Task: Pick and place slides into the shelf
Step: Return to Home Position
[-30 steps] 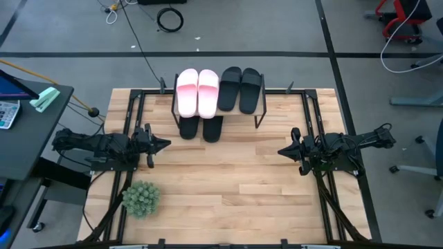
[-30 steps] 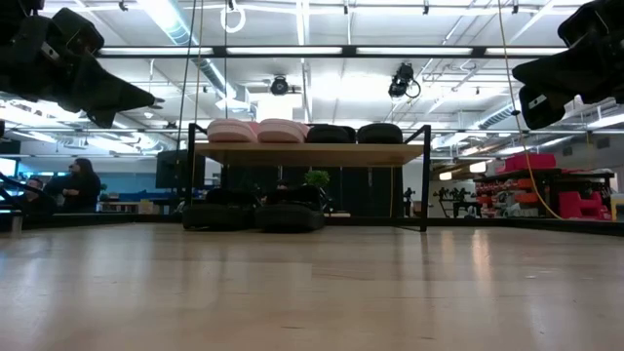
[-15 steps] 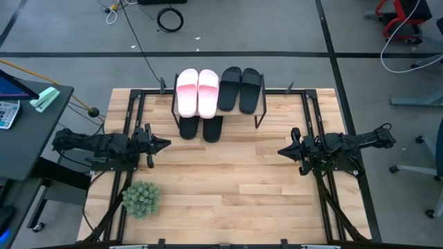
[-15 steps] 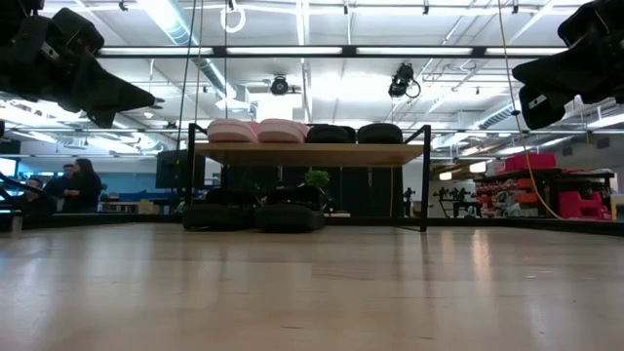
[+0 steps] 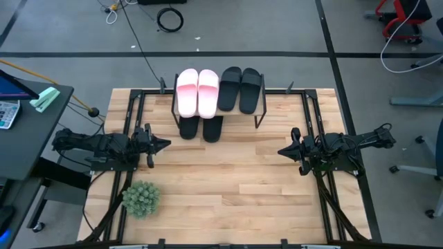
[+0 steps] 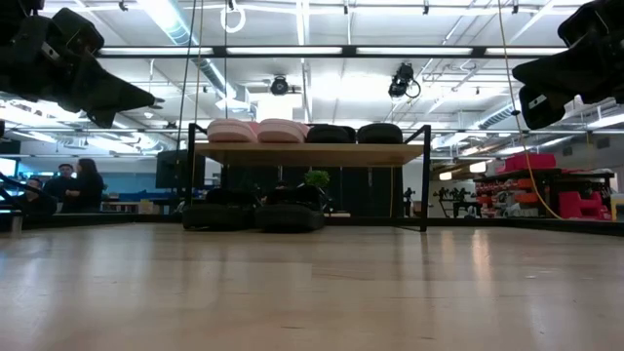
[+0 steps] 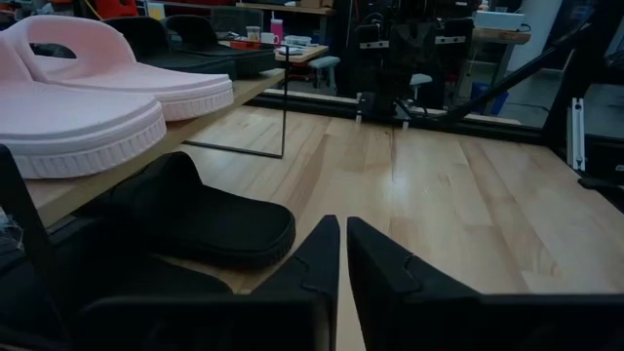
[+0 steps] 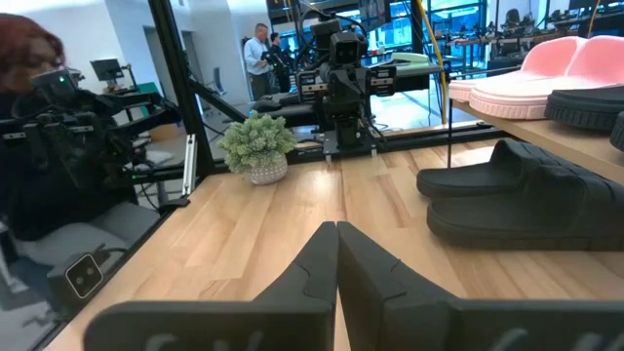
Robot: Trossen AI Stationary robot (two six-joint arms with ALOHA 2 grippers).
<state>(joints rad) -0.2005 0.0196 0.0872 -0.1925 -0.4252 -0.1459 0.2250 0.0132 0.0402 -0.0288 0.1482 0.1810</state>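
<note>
The shelf (image 5: 259, 104) stands at the table's far edge. On its wooden top lie two pale pink slides (image 5: 197, 91) and two black slides (image 5: 240, 88). Two more black slides (image 5: 201, 128) lie on the table under the shelf, their near ends sticking out. In the low view the shelf (image 6: 312, 154) shows with four slides on it and two beneath it. My left gripper (image 5: 166, 144) hovers shut at the table's left side. My right gripper (image 5: 280, 151) hovers shut at the right side. The left wrist view shows the pink slides (image 7: 88, 97) and four black slides (image 7: 195, 219); the right wrist view shows pink and black slides (image 8: 526, 195).
A small green potted plant (image 5: 140, 198) stands near the table's left near corner, also in the right wrist view (image 8: 255, 144). The wooden table (image 5: 228, 187) lies bare between the arms. People show in the room beyond the table (image 6: 73, 185).
</note>
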